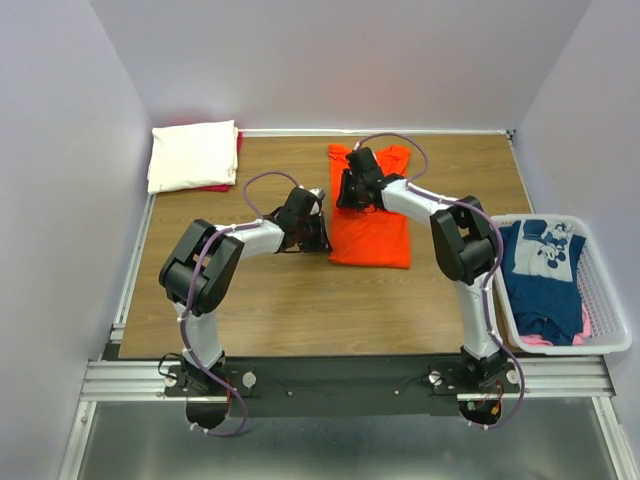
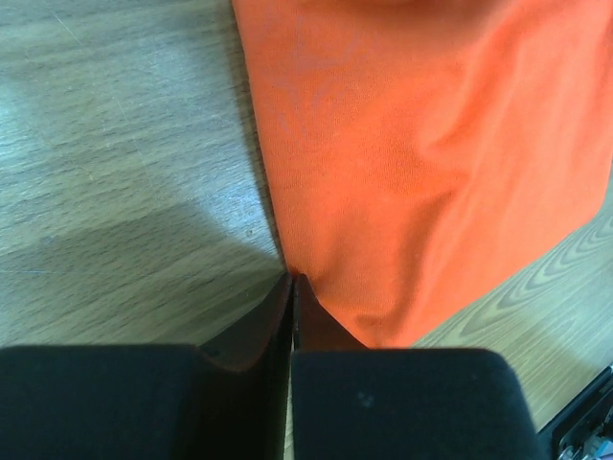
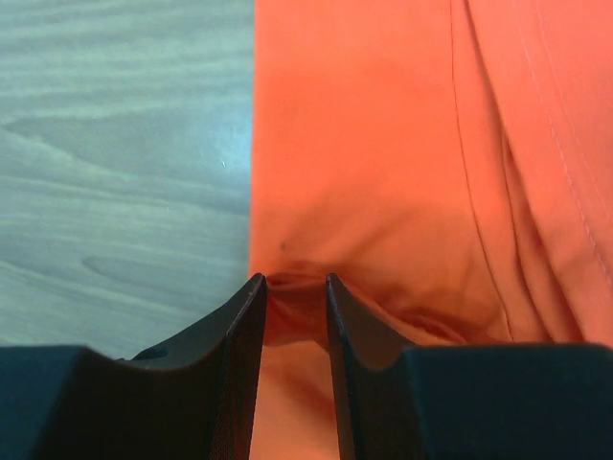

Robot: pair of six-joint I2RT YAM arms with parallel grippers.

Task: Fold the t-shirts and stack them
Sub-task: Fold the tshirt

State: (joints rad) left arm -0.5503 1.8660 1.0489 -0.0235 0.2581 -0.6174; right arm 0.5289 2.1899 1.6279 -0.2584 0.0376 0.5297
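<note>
**Lifting the orange shirt's long edge evenly for the next fold**

The orange t-shirt [image 1: 372,235] lies flat on the table [image 1: 300,310], just to the left of the white basket [image 1: 610,320], already narrowed to a long strip running away from me. I have both grippers on its side farthest from the basket.

My right gripper [image 3: 292,283] sits about midway along that side. Its jaws are clamped on a small ridge of orange cloth bunched between them. My left gripper [image 2: 292,278] is at the nearer corner. Its jaws are pressed almost together and seem to pinch the very hem, but the bite looks thin.

To fold well, I judge that I should raise both grippers together and to the same height, keeping the edge taut between my jaws. Then I carry it over toward the basket side without dragging the lower layer. If the left pinch slips, that corner will sag and the fold will skew.

The navy printed shirt [image 1: 545,270] waits inside the basket. The cream-white shirt [image 1: 192,155] lies folded far to the basket's left.
</note>
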